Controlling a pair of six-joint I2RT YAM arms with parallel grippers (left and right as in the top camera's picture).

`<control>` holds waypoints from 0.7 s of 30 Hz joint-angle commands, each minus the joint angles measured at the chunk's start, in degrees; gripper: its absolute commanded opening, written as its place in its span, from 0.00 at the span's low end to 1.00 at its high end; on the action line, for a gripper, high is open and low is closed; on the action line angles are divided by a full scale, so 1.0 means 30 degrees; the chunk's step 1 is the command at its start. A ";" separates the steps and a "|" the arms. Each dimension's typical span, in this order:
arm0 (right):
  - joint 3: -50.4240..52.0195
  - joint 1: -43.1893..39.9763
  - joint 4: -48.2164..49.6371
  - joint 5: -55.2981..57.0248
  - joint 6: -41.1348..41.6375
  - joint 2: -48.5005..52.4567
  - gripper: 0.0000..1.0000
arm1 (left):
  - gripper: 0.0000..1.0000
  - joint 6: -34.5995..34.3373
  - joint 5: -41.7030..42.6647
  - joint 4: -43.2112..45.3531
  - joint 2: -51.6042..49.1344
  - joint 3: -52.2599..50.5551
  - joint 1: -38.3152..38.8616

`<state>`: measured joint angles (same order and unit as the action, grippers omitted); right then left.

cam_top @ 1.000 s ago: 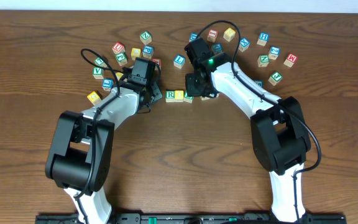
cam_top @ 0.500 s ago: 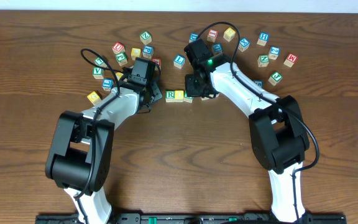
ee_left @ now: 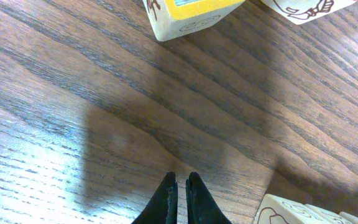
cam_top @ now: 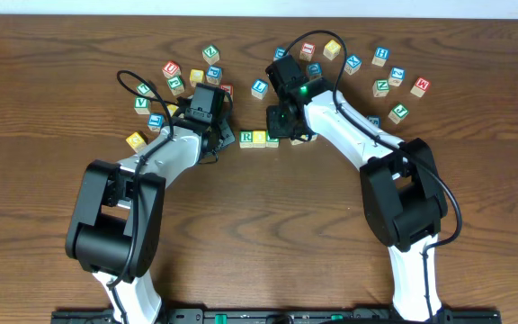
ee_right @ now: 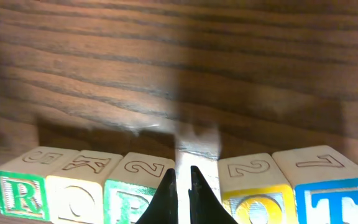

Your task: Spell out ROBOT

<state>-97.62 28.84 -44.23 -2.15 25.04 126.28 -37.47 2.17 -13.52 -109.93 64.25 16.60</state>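
Note:
In the right wrist view, lettered wooden blocks stand in a row: a green R [ee_right: 20,186], a pale O [ee_right: 79,190], a green B [ee_right: 132,193], a small gap, a yellow O [ee_right: 253,193] and a blue T [ee_right: 334,186]. My right gripper [ee_right: 184,177] is shut and empty, with its tips in the gap between the B and the yellow O. In the overhead view the row's R end [cam_top: 247,138] shows left of the right gripper [cam_top: 283,133], which hides the other blocks. My left gripper [ee_left: 182,180] is shut and empty over bare wood, just left of the row [cam_top: 224,138].
Several loose letter blocks lie scattered at the back of the table, some on the left [cam_top: 209,54] and some on the right [cam_top: 380,56]. A yellow block [cam_top: 136,140] lies left of the left arm. In the left wrist view a yellow-faced block [ee_left: 191,15] lies ahead of the fingers.

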 commanded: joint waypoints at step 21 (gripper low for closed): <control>0.0189 0.0131 -0.0080 -0.0342 -0.0503 0.0175 0.03 | 0.07 0.0051 -0.0452 -0.0095 0.0510 -0.0146 -0.0066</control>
<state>-97.62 28.86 -44.03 -3.03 24.29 126.28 -37.47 2.17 -13.52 -109.93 64.25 16.60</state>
